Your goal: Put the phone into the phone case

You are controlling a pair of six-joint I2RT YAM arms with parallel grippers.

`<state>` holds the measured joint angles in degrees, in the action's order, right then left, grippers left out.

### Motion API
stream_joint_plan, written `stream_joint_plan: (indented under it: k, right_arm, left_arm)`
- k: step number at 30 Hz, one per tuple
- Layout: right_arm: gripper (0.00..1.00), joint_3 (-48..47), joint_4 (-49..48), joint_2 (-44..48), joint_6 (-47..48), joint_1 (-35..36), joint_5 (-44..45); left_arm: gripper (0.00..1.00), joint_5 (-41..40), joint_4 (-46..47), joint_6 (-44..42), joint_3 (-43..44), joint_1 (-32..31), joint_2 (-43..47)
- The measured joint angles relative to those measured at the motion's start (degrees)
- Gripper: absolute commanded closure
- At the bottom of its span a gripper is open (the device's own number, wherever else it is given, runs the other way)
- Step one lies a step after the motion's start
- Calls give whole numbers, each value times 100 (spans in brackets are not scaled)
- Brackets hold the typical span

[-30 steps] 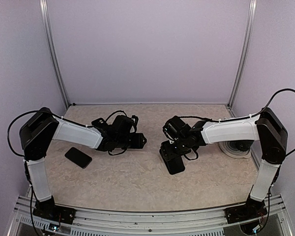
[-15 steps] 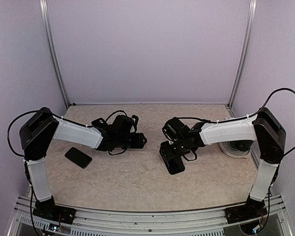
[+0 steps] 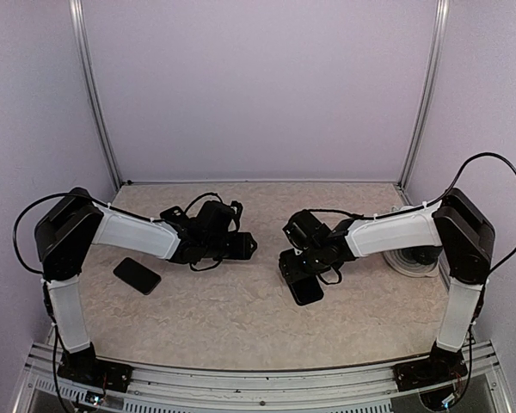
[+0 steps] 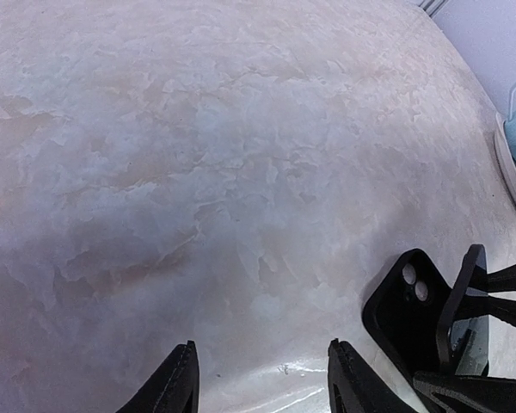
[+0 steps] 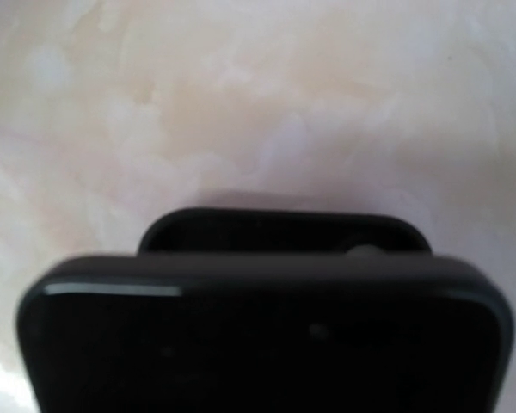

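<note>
Right gripper [image 3: 297, 268], low over the table [image 3: 241, 327] just right of centre, holds the phone over the black phone case [image 4: 402, 311], whose two camera holes face the other arm's wrist camera. Its own wrist camera shows the dark phone hiding most of the case, so we cannot tell which way the case's open side faces. At the near left another dark slab lies flat on the table, well apart from the case and untouched. A little farther back the left gripper [image 4: 262, 383] hovers over bare table, fingers half open with nothing between them, pointing toward the case. Farthest, at the right edge, sits a white-rimmed object [image 3: 410, 261] that plays no part. We judge the step in hand to be putting the phone into the case. Doing it well means keeping the case flat with the open side up and pinning it by one rim only, so no finger blocks the cavity. The right arm should then hold the phone by its long edges, match its camera corner to the holes, seat one end first and press the other down evenly.
</note>
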<state>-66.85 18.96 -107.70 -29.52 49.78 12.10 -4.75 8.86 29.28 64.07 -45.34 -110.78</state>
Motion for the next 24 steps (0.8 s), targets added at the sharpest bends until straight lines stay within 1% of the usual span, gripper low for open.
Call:
stream_joint_plan:
  k: [7,10,17,20,24]
  right_arm:
    - [11,37,-68,-184,-15,0,22]
    - [7,35,-87,-190,-15,9,22]
    - [6,-31,9,-190,-15,11,-7]
    - [4,-151,236,-188,-9,9,-7]
    - [4,-299,507,-92,81,0,-96]
  left_arm:
    - [48,0,-11,-9,0,20,2]
    - [46,-2,-13,-22,0,33,2]
    - [45,2,-17,-22,0,33,0]
    - [46,48,-15,-22,7,33,-7]
    - [46,247,-4,-42,101,24,-85]
